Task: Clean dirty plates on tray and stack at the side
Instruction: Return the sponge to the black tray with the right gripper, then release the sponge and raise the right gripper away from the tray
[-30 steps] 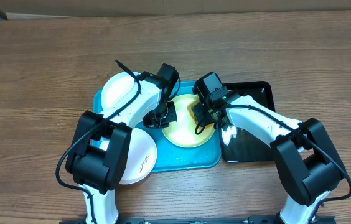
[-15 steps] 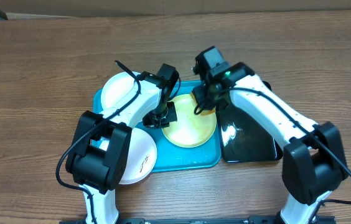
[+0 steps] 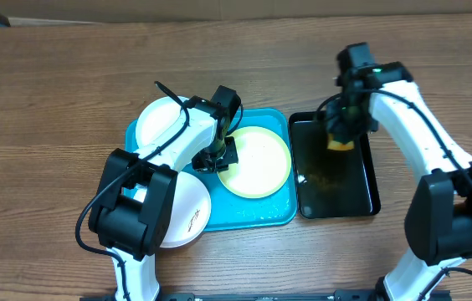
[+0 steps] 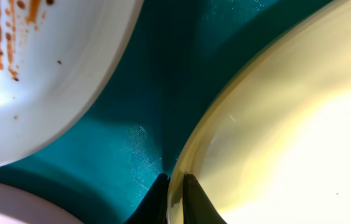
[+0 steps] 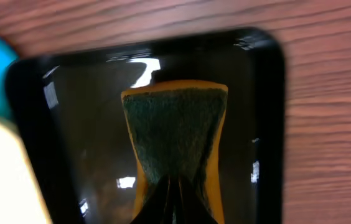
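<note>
The lime-green-rimmed plate [image 3: 257, 161] lies on the turquoise tray [image 3: 244, 216]. My left gripper [image 3: 219, 157] is shut on this plate's left rim; in the left wrist view its fingertips [image 4: 175, 186] pinch the rim of the plate [image 4: 287, 124]. A white plate with brown smears [image 3: 162, 121] [image 4: 32, 68] sits at the tray's far left. Another white plate [image 3: 182, 211] overlaps the tray's near left corner. My right gripper [image 3: 341, 134] is shut on a yellow and green sponge [image 5: 174, 134] over the black tray [image 3: 336, 188] [image 5: 70, 124].
The black tray stands right of the turquoise tray, touching it. The brown wooden table [image 3: 52, 84] extends on all sides. The right arm reaches over the black tray's far end.
My right gripper has moved with the sponge from the lime-green-rimmed plate rightward to over the black tray. The left gripper has stayed on the plate's rim.
</note>
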Motion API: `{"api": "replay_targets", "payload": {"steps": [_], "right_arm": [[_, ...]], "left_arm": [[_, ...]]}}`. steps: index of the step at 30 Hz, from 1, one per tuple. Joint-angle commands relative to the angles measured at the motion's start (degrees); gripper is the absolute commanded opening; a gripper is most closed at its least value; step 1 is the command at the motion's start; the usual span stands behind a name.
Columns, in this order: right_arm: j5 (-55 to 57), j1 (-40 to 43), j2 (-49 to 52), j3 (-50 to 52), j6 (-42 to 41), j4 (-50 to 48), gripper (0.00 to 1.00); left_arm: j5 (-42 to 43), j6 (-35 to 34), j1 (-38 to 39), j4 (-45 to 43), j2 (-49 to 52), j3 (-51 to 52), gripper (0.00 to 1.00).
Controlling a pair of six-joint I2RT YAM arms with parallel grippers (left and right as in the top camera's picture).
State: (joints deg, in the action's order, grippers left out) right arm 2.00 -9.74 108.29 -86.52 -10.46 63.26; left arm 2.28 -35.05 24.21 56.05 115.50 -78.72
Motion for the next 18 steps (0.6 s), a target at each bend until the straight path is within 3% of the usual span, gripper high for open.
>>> {"api": "replay_targets", "payload": {"steps": [1,5,9,10,12,18], "right_arm": [[0.46,1.16,-1.86,4.15,-0.5,-2.47,0.04],[0.5,1.18,-1.84,9.27,-0.48,-8.15,0.06],[0.5,1.18,-1.84,12.7,-0.48,-12.68,0.33],[0.5,1.18,-1.84,13.27,-0.46,-13.75,0.38],[0.5,1.18,-1.84,13.55,-0.46,-14.88,0.45],[-0.63,1.18,-1.92,7.04,-0.46,-8.57,0.48]], "left_arm": [[-1.64,-0.98,0.24,0.0,1.55,1.11,0.09],[-1.64,-0.96,0.24,0.02,1.55,1.11,0.14],[-1.2,-0.96,0.24,0.17,1.55,1.11,0.22],[-1.2,-0.96,0.24,0.2,1.55,1.11,0.21],[-1.2,-0.96,0.24,0.17,1.55,1.11,0.04],[-1.2,-0.42,0.13,1.51,1.49,-0.61,0.04]]}}
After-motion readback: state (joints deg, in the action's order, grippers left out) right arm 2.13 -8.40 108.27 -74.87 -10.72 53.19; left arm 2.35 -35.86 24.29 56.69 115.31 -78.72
